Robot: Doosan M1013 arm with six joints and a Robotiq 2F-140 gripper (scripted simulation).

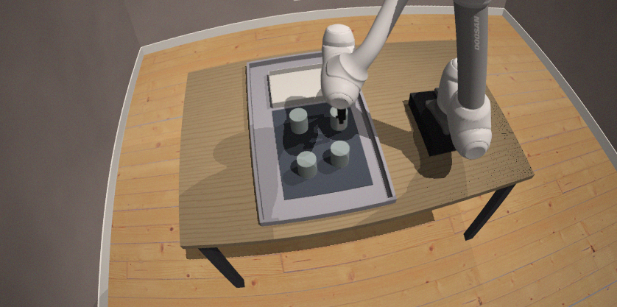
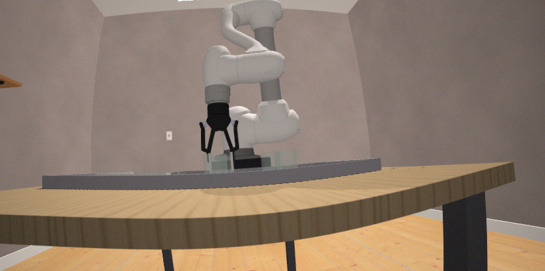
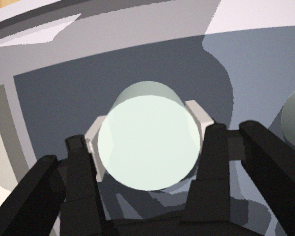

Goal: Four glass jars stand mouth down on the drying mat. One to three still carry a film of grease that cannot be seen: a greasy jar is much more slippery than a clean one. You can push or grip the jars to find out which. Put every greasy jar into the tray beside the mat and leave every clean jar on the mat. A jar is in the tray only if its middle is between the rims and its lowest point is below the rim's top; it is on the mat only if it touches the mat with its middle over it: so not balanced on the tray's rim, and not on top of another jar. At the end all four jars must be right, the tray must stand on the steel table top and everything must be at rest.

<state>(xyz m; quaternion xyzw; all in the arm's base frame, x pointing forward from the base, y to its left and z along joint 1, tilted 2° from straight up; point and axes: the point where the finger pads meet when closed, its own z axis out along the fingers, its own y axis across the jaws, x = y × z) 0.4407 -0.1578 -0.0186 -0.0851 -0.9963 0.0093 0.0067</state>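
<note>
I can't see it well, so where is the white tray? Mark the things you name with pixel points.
In the top view, the white tray (image 1: 293,88) lies beside the dark mat (image 1: 328,180), on its far side, partly behind the arm.

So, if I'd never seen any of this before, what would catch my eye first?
Probably the big white arm, reaching over the table from its black base. Next, the black gripper at its end, its fingers on either side of a pale jar. Then three more such jars standing on the dark mat.
</note>
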